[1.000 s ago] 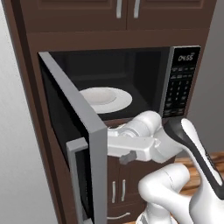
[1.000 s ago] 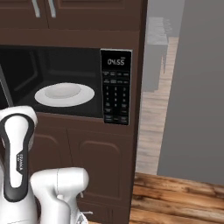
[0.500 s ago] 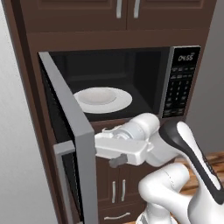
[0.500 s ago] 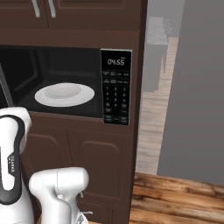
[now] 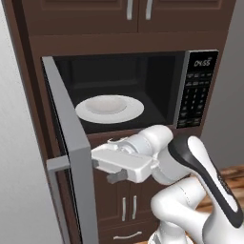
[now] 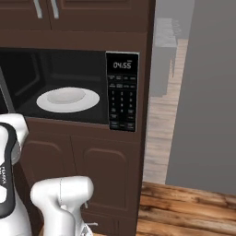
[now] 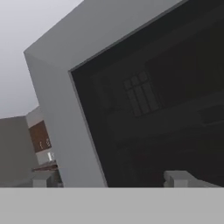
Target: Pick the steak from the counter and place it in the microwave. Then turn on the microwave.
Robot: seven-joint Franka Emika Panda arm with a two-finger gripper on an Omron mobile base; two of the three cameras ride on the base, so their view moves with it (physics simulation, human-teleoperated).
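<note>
The microwave (image 5: 143,90) is built into dark brown cabinetry, and its door (image 5: 71,143) hangs open to the left. Its keypad (image 6: 122,106) and lit display sit on the right side. A round white plate (image 5: 109,108) lies inside the cavity. My gripper (image 5: 107,167) is below the cavity, right up against the inner face of the door. In the hand view the door's dark glass (image 7: 166,100) and grey frame are very close, and the gripper (image 7: 109,179) is open with nothing between its tips. The steak and the counter are out of view.
Closed cabinet doors (image 5: 126,209) sit under the microwave, with more cupboards above. To the right is a grey wall (image 6: 203,92), with wooden floor (image 6: 184,207) below it. A pale wall (image 5: 19,190) stands left of the open door.
The door's free edge has swung further left, opening wider. My hand has moved left and slightly down with it, staying against the door's inner side.
</note>
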